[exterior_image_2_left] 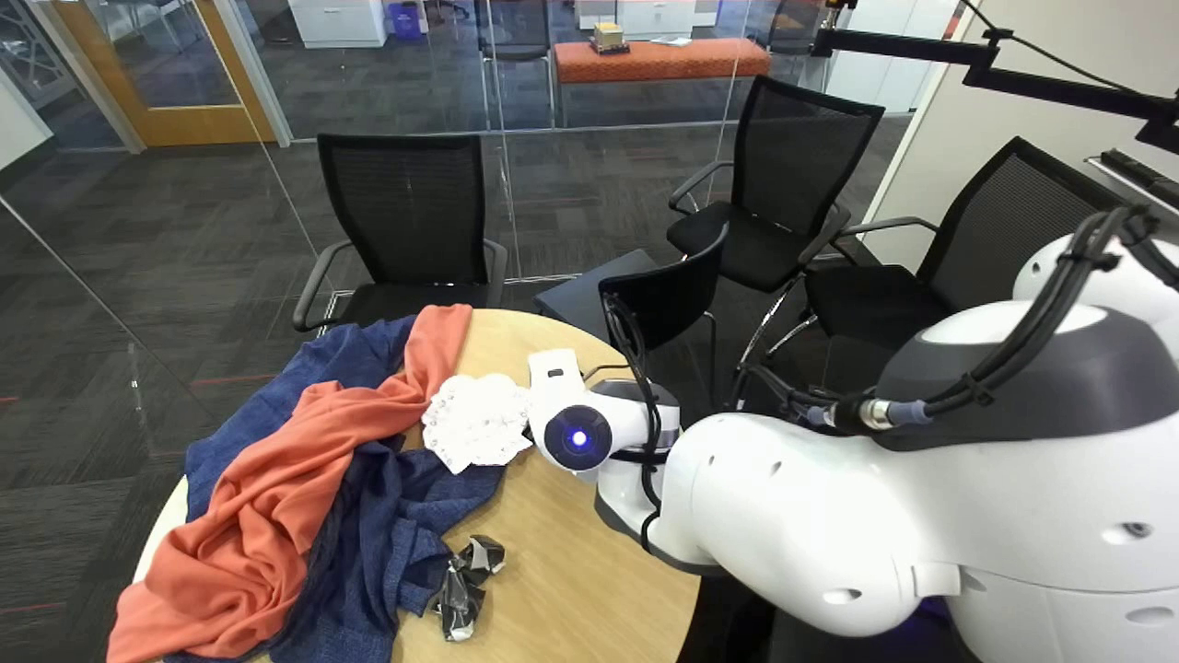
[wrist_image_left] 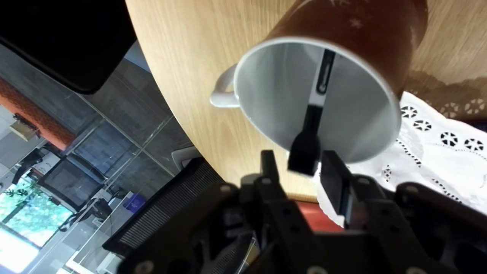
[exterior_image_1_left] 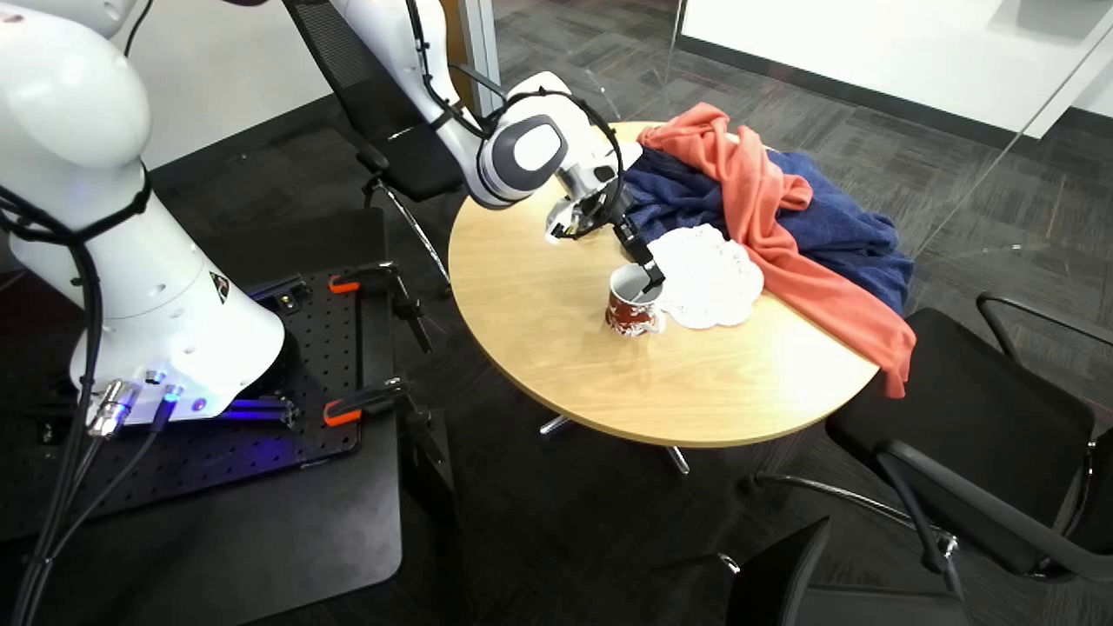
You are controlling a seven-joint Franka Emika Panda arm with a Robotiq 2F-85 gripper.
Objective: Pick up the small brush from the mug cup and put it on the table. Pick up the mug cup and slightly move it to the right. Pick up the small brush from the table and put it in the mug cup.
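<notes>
The small brush [wrist_image_left: 313, 114], black with a pale band on its handle, leans inside the mug cup with its broad black head at the near rim. The dark red, white-patterned mug cup [exterior_image_1_left: 629, 316] stands upright on the round table [exterior_image_1_left: 539, 322]; its pale inside and white handle show in the wrist view [wrist_image_left: 354, 102]. My gripper [wrist_image_left: 299, 156] is open at the mug's rim, its fingertips on either side of the brush head with visible gaps. In an exterior view the gripper [exterior_image_1_left: 648, 271] reaches down at the mug's mouth. The arm hides mug and brush in an exterior view.
A white lace doily [exterior_image_1_left: 709, 278] lies right beside the mug. An orange cloth [exterior_image_1_left: 765, 200] and a blue cloth [exterior_image_1_left: 843, 235] are heaped beyond it. Crumpled dark plastic [exterior_image_2_left: 463, 589] lies on the table. Black chairs [exterior_image_1_left: 965, 417] stand around the table edge.
</notes>
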